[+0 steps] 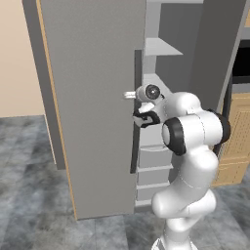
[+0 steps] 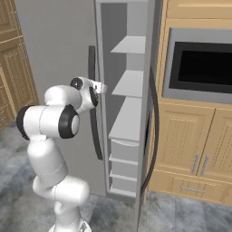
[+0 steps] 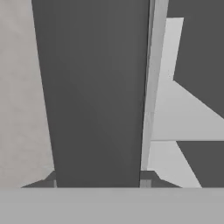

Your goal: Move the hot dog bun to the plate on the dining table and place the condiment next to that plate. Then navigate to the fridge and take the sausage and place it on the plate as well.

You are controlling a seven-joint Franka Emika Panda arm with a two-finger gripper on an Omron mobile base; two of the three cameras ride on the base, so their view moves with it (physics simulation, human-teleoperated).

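White arm's gripper (image 1: 131, 95) is pressing at the dark vertical handle (image 1: 137, 83) of the tall grey fridge (image 1: 93, 97), jaws seemingly closing around it, pale inner shelves (image 2: 129, 84) showing beside.

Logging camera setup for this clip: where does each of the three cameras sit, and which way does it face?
Left base view: behind the arm on its left, facing the fridge door and dark handle; arm at lower right.
Right base view: behind on its right, facing the shelves and oven; arm at lower left.
Hand view: on the hand, facing the handle close up.
Both base views share the fridge, handle and arm.
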